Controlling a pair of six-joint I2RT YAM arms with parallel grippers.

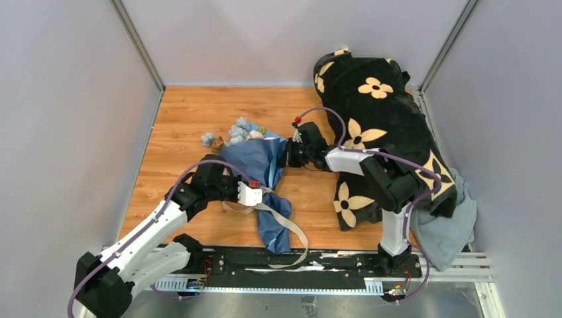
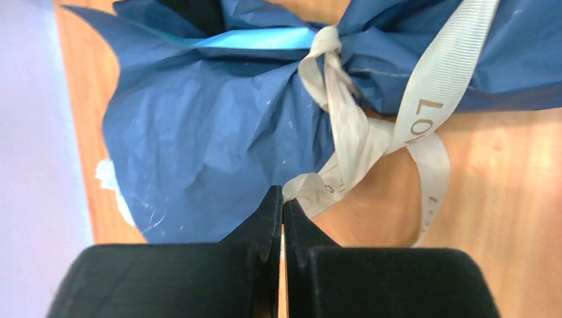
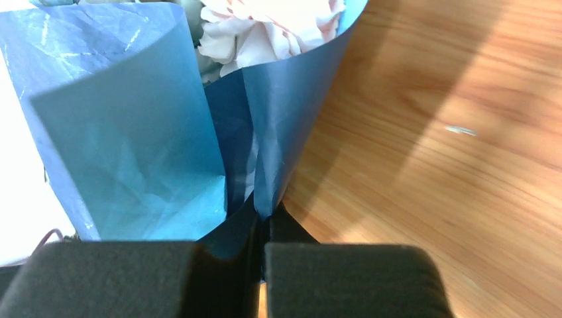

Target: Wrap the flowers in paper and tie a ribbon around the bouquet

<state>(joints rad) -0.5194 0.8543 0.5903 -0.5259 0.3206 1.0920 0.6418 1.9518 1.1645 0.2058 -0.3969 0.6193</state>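
Note:
The bouquet [image 1: 255,159] lies on the wooden table, a cone of navy and light blue paper [image 2: 212,132] with the flowers [image 1: 240,131] showing at its wide far end. Pale pink blooms of those flowers [image 3: 265,26] peek over the paper [image 3: 132,146] in the right wrist view. The cream ribbon [image 2: 351,132] is knotted around the narrow part of the cone, and its tails trail toward the near edge [image 1: 291,228]. My left gripper [image 2: 283,199] is shut on a fold of the ribbon. On the cone's right side, my right gripper [image 3: 265,215] is shut on a paper edge.
A black plush blanket [image 1: 378,126] printed with cream flowers is heaped at the right, behind the right arm. A grey-blue cloth [image 1: 450,232] hangs below it at the right edge. A black rail [image 1: 278,265] runs along the near edge. Grey walls enclose the table.

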